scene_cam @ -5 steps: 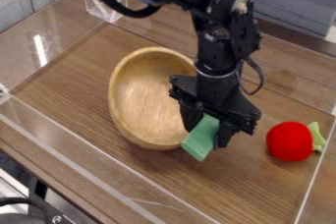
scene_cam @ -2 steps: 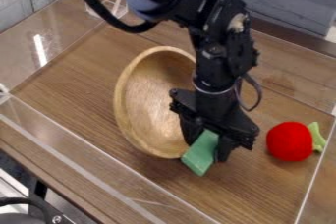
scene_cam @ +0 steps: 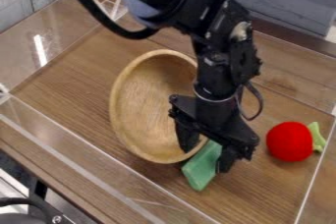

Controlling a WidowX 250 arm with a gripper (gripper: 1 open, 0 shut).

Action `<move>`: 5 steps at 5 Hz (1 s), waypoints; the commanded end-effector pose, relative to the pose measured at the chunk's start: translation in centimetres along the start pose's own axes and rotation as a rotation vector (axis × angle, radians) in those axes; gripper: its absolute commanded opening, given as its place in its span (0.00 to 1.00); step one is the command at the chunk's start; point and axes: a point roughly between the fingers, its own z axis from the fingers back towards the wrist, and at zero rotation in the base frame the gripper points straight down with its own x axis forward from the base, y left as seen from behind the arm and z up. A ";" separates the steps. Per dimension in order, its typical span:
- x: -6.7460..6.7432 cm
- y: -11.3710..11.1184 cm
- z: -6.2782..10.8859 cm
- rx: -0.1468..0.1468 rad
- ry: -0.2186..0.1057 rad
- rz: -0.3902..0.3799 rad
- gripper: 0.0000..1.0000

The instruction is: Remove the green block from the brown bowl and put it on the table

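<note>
Wooden brown bowl (scene_cam: 147, 105) looks empty to us; gripper (scene_cam: 210, 153) jaws spread wide around matte green block (scene_cam: 202, 168) on table (scene_cam: 79, 66).

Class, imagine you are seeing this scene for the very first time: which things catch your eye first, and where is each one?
The black robot arm dominates the middle, its gripper pointing down over a green block on the table, just outside the bowl's near rim. Left of it sits a large brown bowl, tipped up toward the camera. A bright red round object lies to the right.
</note>
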 end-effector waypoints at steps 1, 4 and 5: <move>1.5 0.3 0.0 -0.009 -0.057 0.008 1.00; 2.1 2.4 0.6 0.007 -0.071 0.117 1.00; 1.5 1.6 -0.1 0.005 -0.070 0.094 0.00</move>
